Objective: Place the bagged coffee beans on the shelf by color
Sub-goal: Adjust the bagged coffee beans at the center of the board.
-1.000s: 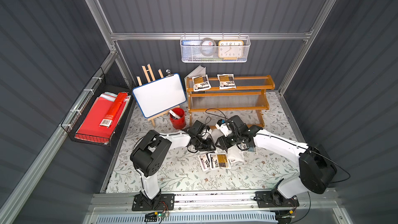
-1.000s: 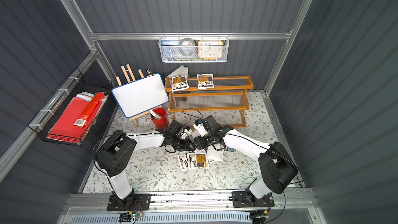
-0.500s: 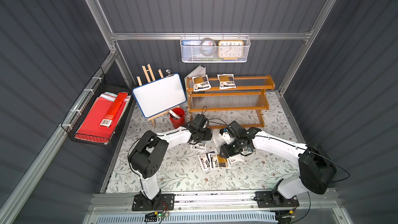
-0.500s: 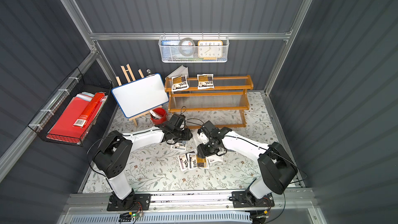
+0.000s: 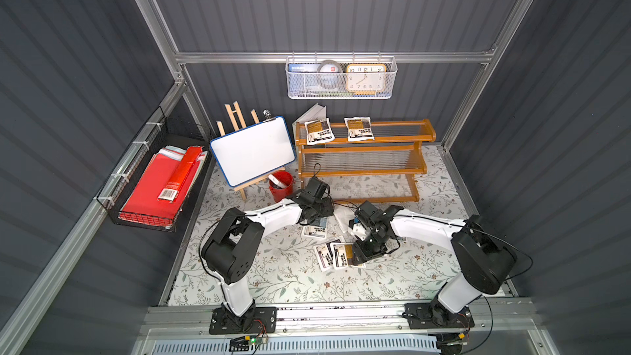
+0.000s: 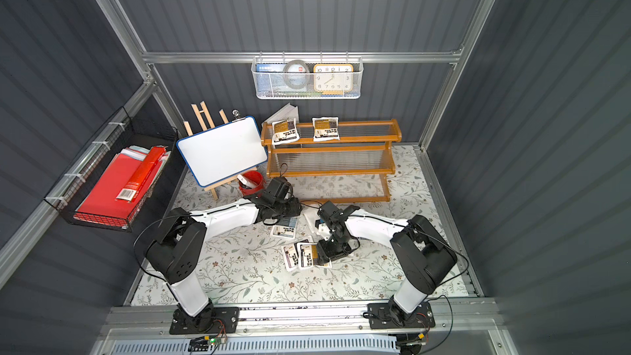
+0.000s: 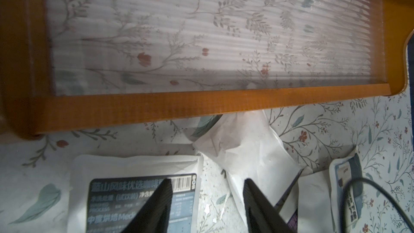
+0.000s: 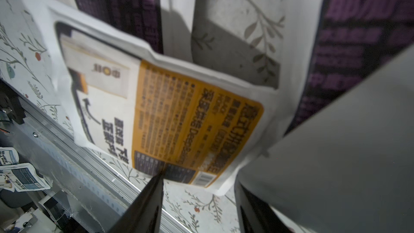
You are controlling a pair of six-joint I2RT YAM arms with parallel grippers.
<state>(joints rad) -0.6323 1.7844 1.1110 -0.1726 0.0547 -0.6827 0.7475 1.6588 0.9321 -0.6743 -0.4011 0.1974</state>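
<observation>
The orange-brown shelf [image 5: 362, 172] stands at the back with two amber bags [image 5: 319, 131] [image 5: 358, 128] on its top tier. My left gripper [image 5: 316, 215] [image 7: 206, 180] is open just in front of the lowest tier [image 7: 179, 106]. One fingertip [image 7: 167, 187] is over a blue-grey bag [image 5: 316, 230] [image 7: 134, 198], and bare mat shows between the jaws. A white-backed bag [image 7: 246, 153] lies beside it. My right gripper [image 5: 362, 256] [image 8: 199, 178] is open at the edge of an amber bag [image 5: 344, 256] [image 8: 179, 117] that overlaps a purple bag [image 5: 324, 256] [image 8: 125, 3]. Another purple bag [image 8: 349, 48] lies close by.
A whiteboard on an easel [image 5: 252, 151] and a red cup [image 5: 281, 186] stand left of the shelf. A white book [image 5: 314, 114] leans behind it. A black wire basket with red folders [image 5: 153, 182] hangs on the left wall, a white mesh basket with a clock [image 5: 341, 78] on the back wall.
The two grippers have drawn apart from the middle. The left went back toward the shelf and widened its jaws. The right came forward to the amber bag.
</observation>
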